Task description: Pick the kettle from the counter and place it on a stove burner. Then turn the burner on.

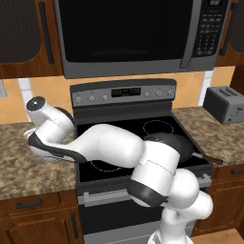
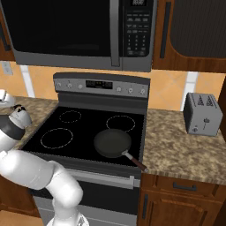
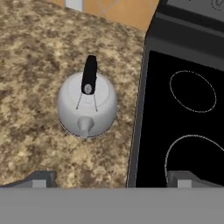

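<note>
Small silvery-grey dome kettle (image 3: pixel 87 105) is framed between spread gripper (image 3: pixel 111 178) fingertips; thin black handle (image 3: pixel 89 74) could be missed if descent drifts right.

One kettle (image 3: pixel 87 105) stood on the counter (image 3: pixel 35 52). Two fingertips (image 3: pixel 40 179) of the single gripper (image 3: pixel 111 180) rose at the lower edge of the hand view. The cooktop (image 2: pixel 88 128) carried four white burner rings, the widest being the stove burner (image 2: pixel 56 137); two of the four appeared in the hand view. One frying pan (image 2: pixel 113 143) lay on the glass. One toaster (image 2: pixel 202 114), with two slots, and one microwave (image 2: pixel 79 33) completed the count.
</note>
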